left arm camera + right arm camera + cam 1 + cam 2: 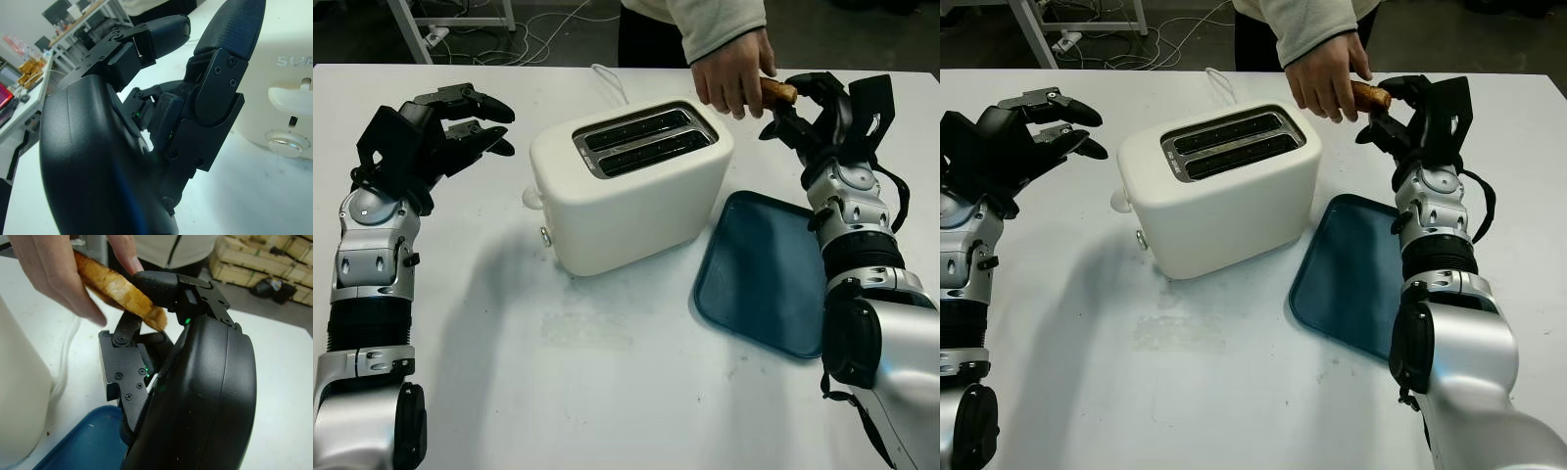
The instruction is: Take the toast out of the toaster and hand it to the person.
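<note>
**Toast passing between robot hand and person**

The right robot hand (803, 103) is raised at about 2 o'clock from the toaster (631, 186), over the far right part of the white desk (607, 392). Its black fingers (156, 284) are curled around one end of the toast (120, 286), gripping it. A person's hand (732, 73), reaching in from the far edge at 12 o'clock in a pale sleeve (715, 22), closes on the other end of the same slice, so both touch it at once. The toast is in the air, clear of the toaster and beyond the tray.

The toaster stands near the desk's middle, its two slots (646, 140) facing up; its cord (607, 80) runs off toward 12 o'clock. A dark blue tray (764, 274) lies at 4 o'clock from the toaster, just beside it, under the right forearm.

The left robot hand (460, 122) hovers at 9 o'clock from the toaster, open and holding nothing, near the toaster's side with its lever (292, 93) and knob (286, 143).
</note>
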